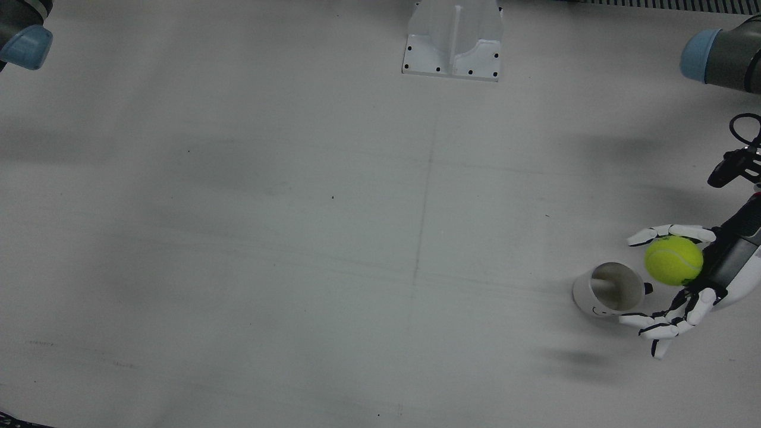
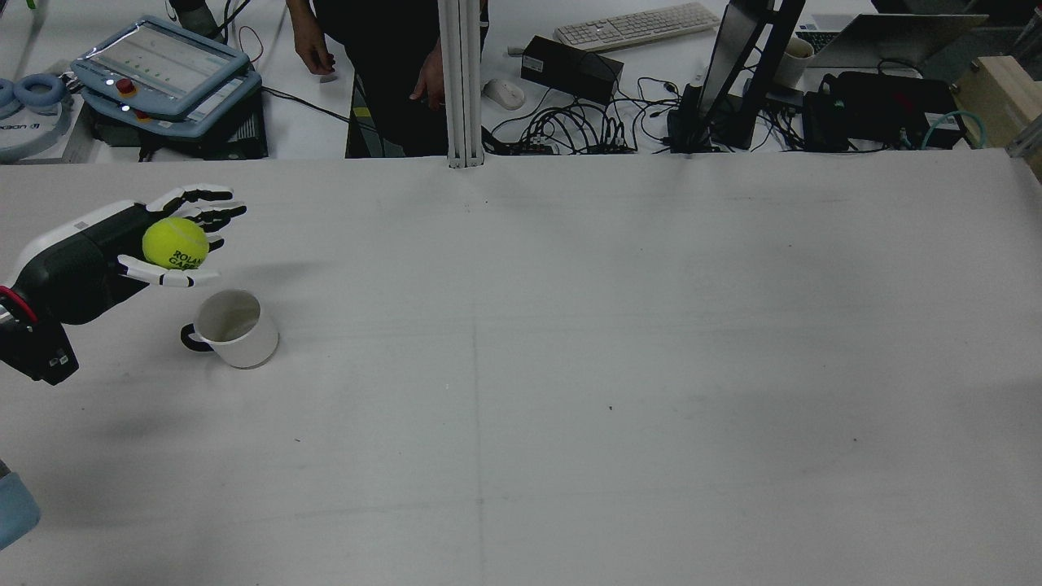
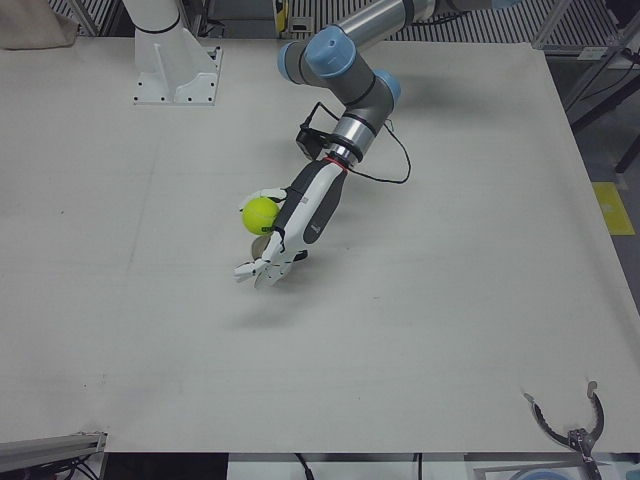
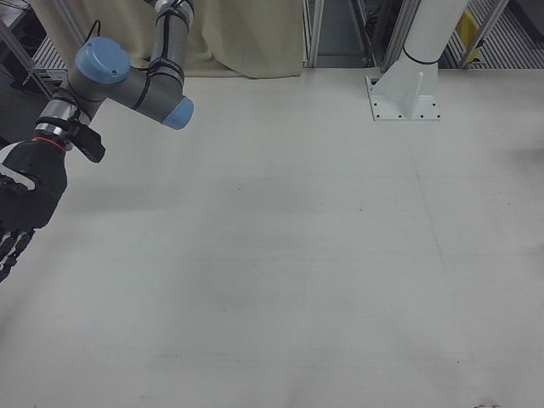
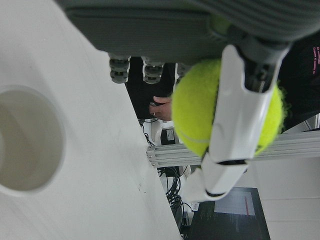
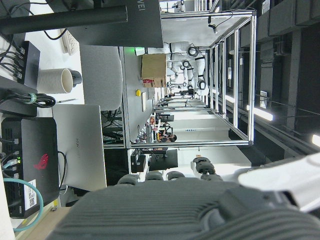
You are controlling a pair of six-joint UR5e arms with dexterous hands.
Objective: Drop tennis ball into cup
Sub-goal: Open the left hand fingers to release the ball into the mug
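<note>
- Left hand (image 2: 122,244) carries the tennis ball (image 2: 175,242) — fingers curled round it, ball seated against the palm; one finger (image 5: 240,125) lies across the ball's face in the left hand view.
- Landmark: the cup (image 2: 232,328), white mug with a dark handle, upright on the table (image 2: 570,366), mouth open and empty as far as the front view shows.
- Ball hangs above the table, raised clear of the cup's rim, and not over the mouth. In the front view it sits just beside the cup, on the arm's side; in the rear view it is beyond the cup and toward its handle side.
- Lower fingers (image 1: 660,326) reach past the cup's rim in the front view; I cannot tell whether they touch it.
- Step in hand, as I read it: transport, ball grasped and lifted, final alignment over the cup not done.
- Next move calls for a short shift toward the cup's centre until the ball is over the mouth, then spreading the fingers to release. Risk — an off-centre drop hits the rim and bounces, or the low fingers nudge the cup.
- Right hand (image 4: 21,200) is far from the cup at the table's other side, holding nothing visible; only its back and part of the fingers show, so I cannot tell whether the fingers are spread or curled.
</note>
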